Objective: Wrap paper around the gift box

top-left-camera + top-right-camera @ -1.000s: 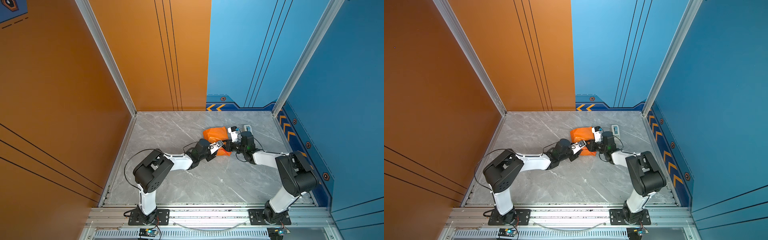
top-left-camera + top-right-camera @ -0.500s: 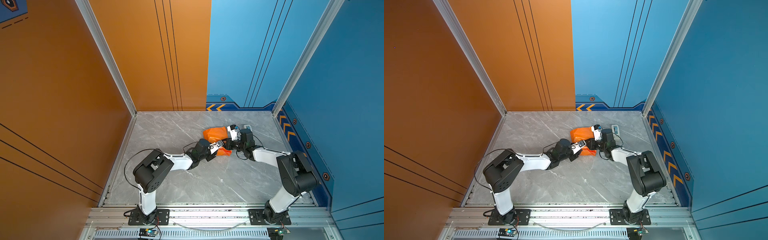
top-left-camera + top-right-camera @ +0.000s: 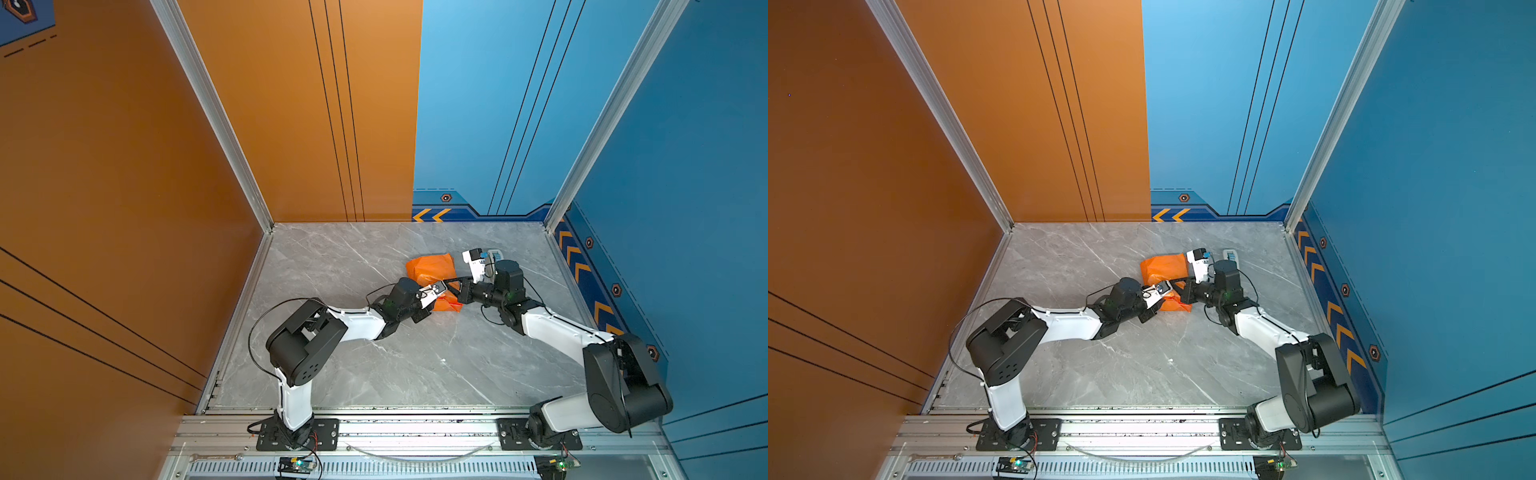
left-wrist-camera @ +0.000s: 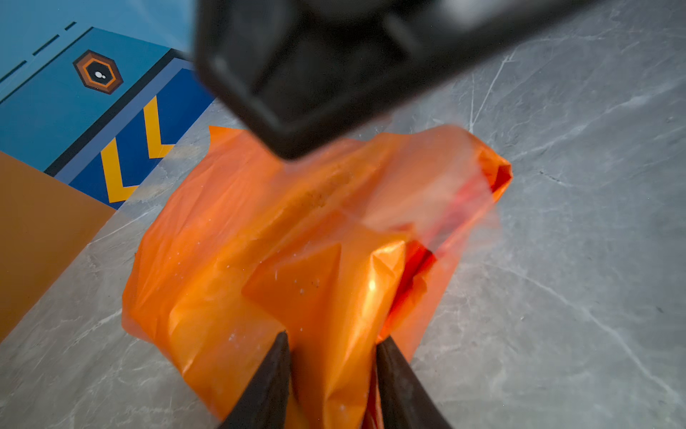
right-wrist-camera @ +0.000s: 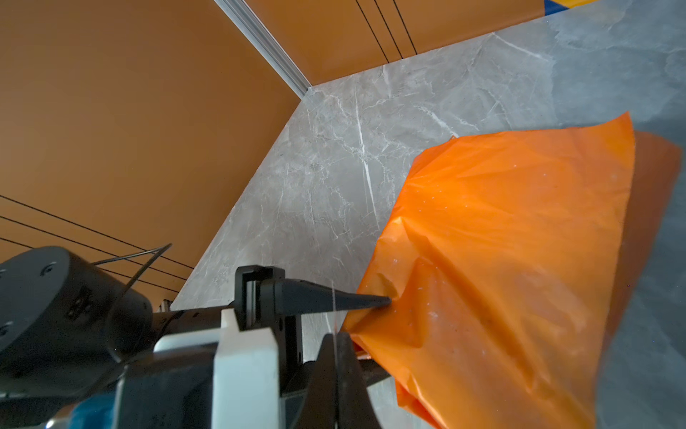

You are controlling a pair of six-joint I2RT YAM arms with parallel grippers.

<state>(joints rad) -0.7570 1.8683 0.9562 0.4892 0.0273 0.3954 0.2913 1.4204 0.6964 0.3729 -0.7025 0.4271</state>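
The paper [image 3: 430, 268] is a crumpled glossy orange bundle on the marble floor, seen in both top views [image 3: 1163, 266]. It covers the gift box, which is hidden. My left gripper [image 4: 334, 356] is shut on a folded end flap of the paper [image 4: 260, 230] at the bundle's near end [image 3: 441, 296]. One of its pointed fingers [image 5: 334, 297] touches the bundle. My right gripper [image 5: 336, 340] faces it from the right [image 3: 457, 291], jaws together on a thin clear tape strip [image 4: 438, 185] that reaches over the paper.
A small white-grey tape dispenser [image 3: 494, 253] stands just behind the right wrist, near the blue wall [image 3: 1230, 254]. The orange wall bounds the left side and the blue wall the right. Open marble floor [image 3: 415, 365] lies between the bundle and the arm bases.
The right gripper's jaws have closed. The right wrist has shifted a little away from the bundle. The left gripper has kept its hold and its place.
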